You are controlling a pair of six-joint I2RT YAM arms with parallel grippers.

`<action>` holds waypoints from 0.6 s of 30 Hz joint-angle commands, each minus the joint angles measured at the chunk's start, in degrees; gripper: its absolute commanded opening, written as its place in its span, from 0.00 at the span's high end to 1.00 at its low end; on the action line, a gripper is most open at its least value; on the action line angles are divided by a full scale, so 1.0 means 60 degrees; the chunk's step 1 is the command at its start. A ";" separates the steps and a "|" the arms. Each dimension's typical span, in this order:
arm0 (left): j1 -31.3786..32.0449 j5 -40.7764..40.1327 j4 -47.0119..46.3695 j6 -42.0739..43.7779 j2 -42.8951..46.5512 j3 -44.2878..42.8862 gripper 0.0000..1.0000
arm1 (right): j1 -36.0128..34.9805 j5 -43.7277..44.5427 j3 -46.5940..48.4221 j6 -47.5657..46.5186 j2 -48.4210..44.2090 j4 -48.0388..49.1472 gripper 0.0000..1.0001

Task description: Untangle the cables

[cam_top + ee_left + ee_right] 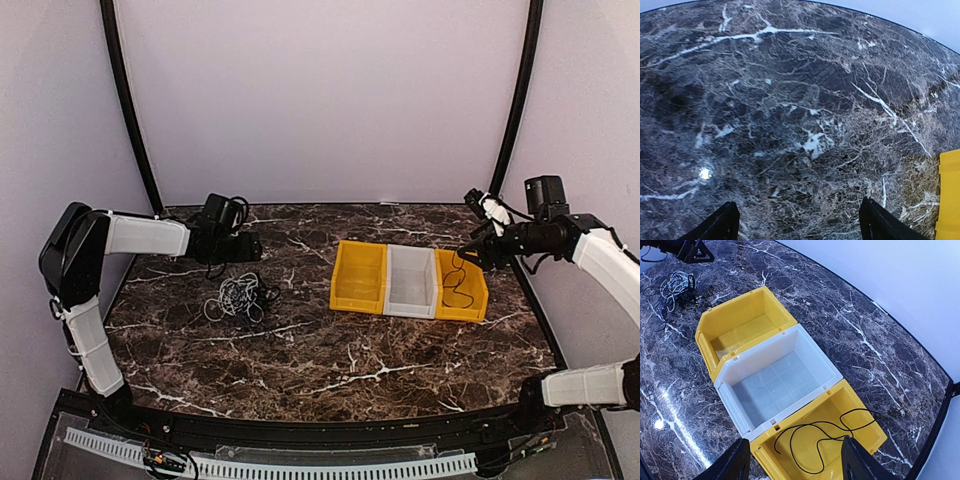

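This is a robotics lab test cell. A left arm [140,235] and a right arm [600,255], white-shelled with black joints, are bolted at the near edge of a marble-patterned desk [330,370]. Plain pale walls [320,90] close in the left, right and far sides, with black curved poles [125,100] rising at the far corners. A white slotted wiring duct [300,467] runs along the near edge. Staged props lie on the desk: three plastic bins [412,282] in a row and a clump of cables [238,297].
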State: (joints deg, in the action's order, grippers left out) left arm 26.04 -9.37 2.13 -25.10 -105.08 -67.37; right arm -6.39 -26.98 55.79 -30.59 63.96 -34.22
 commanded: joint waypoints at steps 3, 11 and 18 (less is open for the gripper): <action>0.0021 0.1825 -0.1063 -0.0061 -0.0173 0.0790 0.22 | -0.0209 -0.0310 -0.0202 -0.0175 -0.0196 0.0198 0.36; 0.0426 0.2782 -0.2140 -0.0812 0.1454 0.3478 0.41 | -0.0982 -0.0759 -0.0163 -0.0015 0.0011 0.0566 0.37; 0.1421 0.3018 -0.2870 -0.1478 0.2556 0.4962 0.45 | -0.2114 -0.0441 0.0172 -0.0068 0.0985 0.0786 0.38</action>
State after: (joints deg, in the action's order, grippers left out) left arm 31.48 6.44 -11.51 -30.83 -93.06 -41.54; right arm -16.10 -29.98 55.16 -31.03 67.37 -32.14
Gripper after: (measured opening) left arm 0.554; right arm 0.626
